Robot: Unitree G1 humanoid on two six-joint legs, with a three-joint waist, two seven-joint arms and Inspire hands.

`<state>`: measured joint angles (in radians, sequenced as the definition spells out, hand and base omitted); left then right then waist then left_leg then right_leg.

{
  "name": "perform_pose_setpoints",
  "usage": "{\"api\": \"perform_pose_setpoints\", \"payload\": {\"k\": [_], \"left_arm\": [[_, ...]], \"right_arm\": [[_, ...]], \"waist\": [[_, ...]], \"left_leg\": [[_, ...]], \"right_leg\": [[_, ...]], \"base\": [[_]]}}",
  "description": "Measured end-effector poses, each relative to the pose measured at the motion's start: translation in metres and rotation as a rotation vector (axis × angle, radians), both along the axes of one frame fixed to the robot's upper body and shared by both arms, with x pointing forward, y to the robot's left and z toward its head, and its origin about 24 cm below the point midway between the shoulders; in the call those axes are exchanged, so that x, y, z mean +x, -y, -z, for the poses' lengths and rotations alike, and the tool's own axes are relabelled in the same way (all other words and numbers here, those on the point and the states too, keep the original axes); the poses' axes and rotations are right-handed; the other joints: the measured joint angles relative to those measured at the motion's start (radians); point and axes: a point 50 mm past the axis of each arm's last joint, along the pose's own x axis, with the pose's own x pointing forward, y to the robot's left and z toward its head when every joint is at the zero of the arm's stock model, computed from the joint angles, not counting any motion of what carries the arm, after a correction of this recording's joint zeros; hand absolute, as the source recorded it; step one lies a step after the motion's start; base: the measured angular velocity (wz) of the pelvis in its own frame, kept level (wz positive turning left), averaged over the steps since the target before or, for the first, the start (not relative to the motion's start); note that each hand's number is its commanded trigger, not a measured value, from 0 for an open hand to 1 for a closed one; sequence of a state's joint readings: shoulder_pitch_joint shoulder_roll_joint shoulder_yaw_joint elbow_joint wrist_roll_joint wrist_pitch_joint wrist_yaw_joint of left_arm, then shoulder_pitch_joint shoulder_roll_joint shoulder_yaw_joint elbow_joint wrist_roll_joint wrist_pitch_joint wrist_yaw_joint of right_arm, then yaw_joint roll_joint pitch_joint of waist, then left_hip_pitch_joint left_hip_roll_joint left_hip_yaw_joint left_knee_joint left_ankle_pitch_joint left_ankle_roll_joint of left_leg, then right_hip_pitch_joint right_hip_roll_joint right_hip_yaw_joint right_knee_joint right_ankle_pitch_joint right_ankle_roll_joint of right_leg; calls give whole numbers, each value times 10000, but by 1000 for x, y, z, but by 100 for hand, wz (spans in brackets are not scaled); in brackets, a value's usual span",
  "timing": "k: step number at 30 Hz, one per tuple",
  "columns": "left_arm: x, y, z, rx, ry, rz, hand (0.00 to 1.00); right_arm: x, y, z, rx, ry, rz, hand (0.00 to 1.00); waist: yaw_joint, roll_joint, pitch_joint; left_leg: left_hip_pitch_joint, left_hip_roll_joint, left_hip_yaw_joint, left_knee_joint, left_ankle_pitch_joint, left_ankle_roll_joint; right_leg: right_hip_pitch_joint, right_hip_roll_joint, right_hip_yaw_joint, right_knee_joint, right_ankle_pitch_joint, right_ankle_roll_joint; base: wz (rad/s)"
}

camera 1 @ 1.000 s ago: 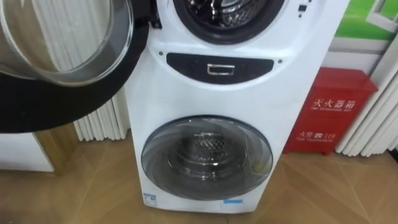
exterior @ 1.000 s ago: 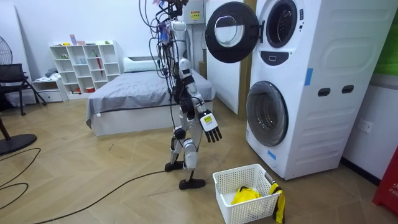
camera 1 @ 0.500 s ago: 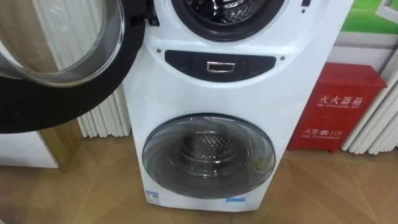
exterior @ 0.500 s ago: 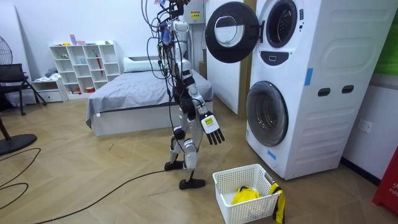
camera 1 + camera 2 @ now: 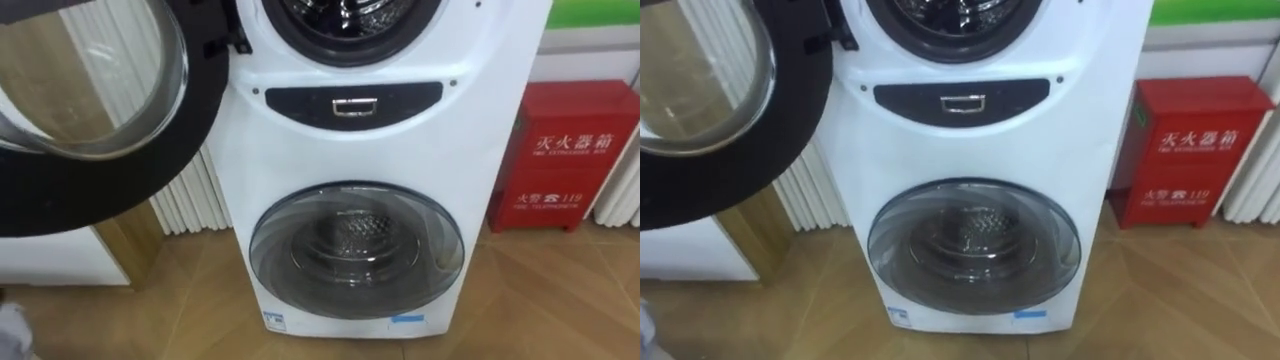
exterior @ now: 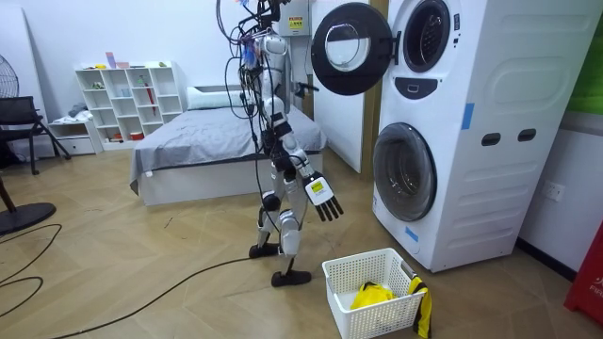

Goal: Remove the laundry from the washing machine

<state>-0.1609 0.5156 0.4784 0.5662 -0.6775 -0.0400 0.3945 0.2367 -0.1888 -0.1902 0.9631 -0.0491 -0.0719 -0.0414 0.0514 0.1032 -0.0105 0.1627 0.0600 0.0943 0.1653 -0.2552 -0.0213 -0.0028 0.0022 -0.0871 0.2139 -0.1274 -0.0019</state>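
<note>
Over the last second the whole eye view has shifted a little, so the change is read as head or body motion, not the washing machine (image 5: 340, 150) moving. In the room view the robot is seen standing on the same floor spot, in front of the washing machine and facing it. The right robot hand (image 6: 322, 196) has been carried slightly closer to the washing machine, at about the height of its lower door (image 5: 357, 250), with the fingers straight and spread and nothing held. A pale shape (image 5: 12, 330) has come in at the lower-left corner, left of the washing machine. It is the corner of the bed with its grey sheet. The upper door (image 5: 150, 170) is swung fully open to the left of the upper drum (image 5: 345, 20). Only bare metal is made out inside, so whether clothes remain cannot be told. Yellow cloth (image 6: 370, 295) is seen in the basket (image 6: 334, 282) on the floor just in front of the washing machine base. Judged: still in approach, reach into the upper drum not yet begun. A red box (image 5: 565, 155) is noted right of the washing machine, clear of the reach path.
</note>
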Motion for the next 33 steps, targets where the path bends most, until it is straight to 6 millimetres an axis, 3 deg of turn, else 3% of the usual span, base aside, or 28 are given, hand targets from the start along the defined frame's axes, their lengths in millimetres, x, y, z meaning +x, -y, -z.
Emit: {"api": "perform_pose_setpoints", "payload": {"k": [2, 10, 15, 20, 23, 27, 33], "left_arm": [[6, -3, -16, 448, 51, 22, 0], [14, 3, -48, 1146, 300, -76, 0], [16, 4, -80, 3282, -480, -464, 0], [24, 15, -107, 4601, -432, -577, 0], [24, 25, -124, 5376, -199, -573, 0], [27, 41, -136, 6152, -12, -199, 0], [27, 83, -131, 6012, 673, 611, 0]], "right_arm": [[-2, 1, 0, -30, -58, -14, 0], [-8, 1, 1, -125, -320, -112, 0], [-8, 5, 0, -407, -481, -274, 0], [-10, 3, 4, -255, -810, -142, 0], [-14, -4, 7, 132, -972, -87, 0], [-10, -7, 8, 324, -915, -145, 0], [1, -17, 14, 989, -1243, -587, 0]], "waist": [[93, -24, 0], [295, -237, 9], [365, -247, 40], [367, -328, 110], [350, -425, 182], [274, -472, 209], [31, -525, 234]], "left_leg": [[-32, -9, -4, -9, 0, 0], [-50, 10, -102, -2, 0, 0], [-112, 20, -222, 3, 0, 0], [-315, 14, -620, 37, 1, 2], [-389, 25, -854, 59, 1, 2], [-646, 6, -1032, 165, 1, 2], [-876, -94, -1107, 221, 38, 64]], "right_leg": [[-85, 6, 31, 25, 0, 0], [-19, 34, 1, -152, 38, -4], [217, 48, -113, -642, 231, 34], [224, -8, -483, -698, 245, 50], [309, -6, -530, -805, 251, 56], [217, -69, -595, -808, 256, 64], [234, -229, -641, -737, 277, 99]], "base": [[-9], [4], [10], [24], [27], [33], [37]]}}
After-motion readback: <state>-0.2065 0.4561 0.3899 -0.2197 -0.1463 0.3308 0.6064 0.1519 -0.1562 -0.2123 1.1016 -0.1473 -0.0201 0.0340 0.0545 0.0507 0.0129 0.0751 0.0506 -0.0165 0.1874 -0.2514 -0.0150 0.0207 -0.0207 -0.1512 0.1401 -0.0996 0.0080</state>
